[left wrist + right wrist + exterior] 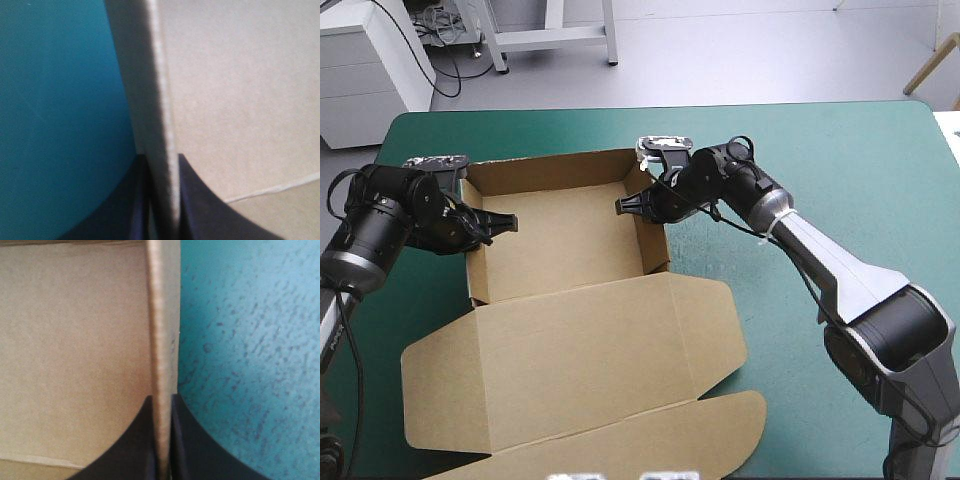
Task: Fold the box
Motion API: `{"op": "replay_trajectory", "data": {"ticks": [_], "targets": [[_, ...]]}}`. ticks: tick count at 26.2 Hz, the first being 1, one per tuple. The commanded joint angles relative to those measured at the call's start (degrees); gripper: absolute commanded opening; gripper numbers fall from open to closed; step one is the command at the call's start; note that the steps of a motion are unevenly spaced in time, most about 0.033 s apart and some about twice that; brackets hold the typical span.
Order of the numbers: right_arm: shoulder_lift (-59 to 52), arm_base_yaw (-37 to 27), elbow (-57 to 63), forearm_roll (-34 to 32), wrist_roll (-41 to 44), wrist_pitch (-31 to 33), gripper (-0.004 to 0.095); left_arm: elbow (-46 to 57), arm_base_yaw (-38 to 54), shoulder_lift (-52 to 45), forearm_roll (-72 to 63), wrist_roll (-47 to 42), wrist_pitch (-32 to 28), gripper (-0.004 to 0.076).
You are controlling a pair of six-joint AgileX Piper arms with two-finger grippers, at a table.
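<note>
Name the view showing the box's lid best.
The high view: the lid lies flat, spread toward the near edge. The wrist views show only walls between the fingers of the left gripper and right gripper, no clear lid.

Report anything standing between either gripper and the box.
Nothing visible does. The left gripper is closing on the left wall of the box, the right gripper is shut on its right wall, with the board directly between the fingers of each.

The worktop carries a teal-green cover, its two far corners rounded. Beside the right gripper, on its outer side, the cover lies flat and shows fine dark flecks (plain in the right wrist view). Beside the left gripper, again on the outer side, it shows as a smooth, even teal-green field.
</note>
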Motion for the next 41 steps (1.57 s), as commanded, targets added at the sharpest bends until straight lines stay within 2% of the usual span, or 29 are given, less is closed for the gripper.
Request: {"op": "replay_trajectory", "data": {"ticks": [1, 3, 6, 8, 9, 11, 19, 29, 32, 35, 38, 41], "targets": [[-3.54, 0.85, -1.64, 5.82, 0.39, -1.22, -0.0019, -1.44, -0.87, -0.55, -1.26, -0.72, -3.65, -0.0010], [-3.64, 0.85, -1.64, 5.22, 0.39, -0.36, -0.0019, -1.77, -0.87, 1.06, -0.42, -0.72, -3.88, -0.0010], [-4.51, -0.37, -2.07, -0.85, 1.37, 4.60, -0.0019, -6.73, -1.32, 4.74, -1.22, 2.38, -3.83, -0.0010], [-5.50, -2.14, -3.66, -6.40, 2.92, 9.76, -0.0019, -10.85, -3.15, 8.19, -1.63, 4.78, -2.92, -0.0010], [-6.17, -3.22, -5.29, -10.52, 3.43, 14.60, -0.0019, -12.78, -4.60, 10.77, -1.22, 4.76, -2.62, -0.0010], [-6.72, -4.76, -6.59, -14.05, 3.54, 18.12, -0.0020, -15.47, -6.24, 15.12, -2.81, 4.76, -1.81, -0.0010], [-5.00, -6.74, -6.05, -13.25, 3.54, 18.12, -0.0019, -16.65, -7.08, 22.66, -7.45, 5.84, -1.18, -0.0010], [0.42, -6.74, -2.03, -12.28, 3.33, 18.12, -0.0019, -16.90, -7.08, 23.35, -7.56, 7.89, -2.45, -0.0010], [0.81, -6.51, -1.95, -11.92, 1.95, 18.12, -0.0018, -16.90, -7.08, 23.35, -7.34, 9.08, -2.59, 0.0012], [0.81, -6.07, -2.06, -13.49, 0.64, 18.12, 0.0036, -16.90, -7.08, 23.35, -7.50, 10.36, -2.59, 0.0110], [0.69, -5.81, -2.06, -15.65, 1.37, 18.12, 0.0237, -17.02, -7.08, 23.35, -8.61, 10.36, -3.04, 0.0275], [0.69, -5.81, -2.06, -17.98, 2.48, 18.12, 0.0448, -17.02, -7.08, 23.35, -9.16, 10.36, -3.91, 0.0475]]}}
